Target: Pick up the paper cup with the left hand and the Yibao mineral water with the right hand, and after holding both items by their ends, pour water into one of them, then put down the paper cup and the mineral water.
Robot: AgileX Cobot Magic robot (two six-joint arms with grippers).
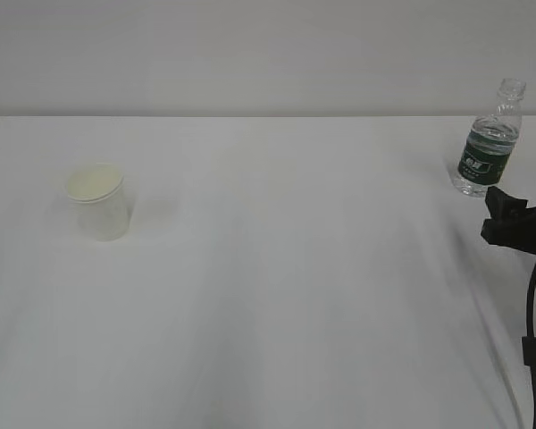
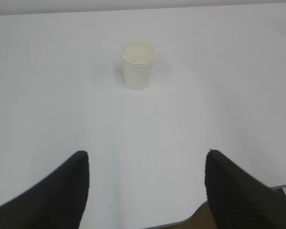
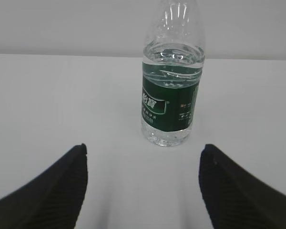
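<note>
Left-centre of ext. view: paper cup [image 1: 96,203], white, upright on white table [image 1: 277,295], cream inside, nothing touching it. Left hand [image 2: 145,191] not seen in ext. view; left wrist view only: jaws spread wide, empty, cup [image 2: 137,64] upper centre, well apart from the tips. Upper right of ext. view: Yibao mineral water [image 1: 489,143], upright, no cap, part full. Right hand [image 1: 516,223] at right edge, just below bottle. Right wrist view: bottle [image 3: 171,86] centre, green label legible; jaws [image 3: 143,186] spread, empty, short of bottle.
</note>
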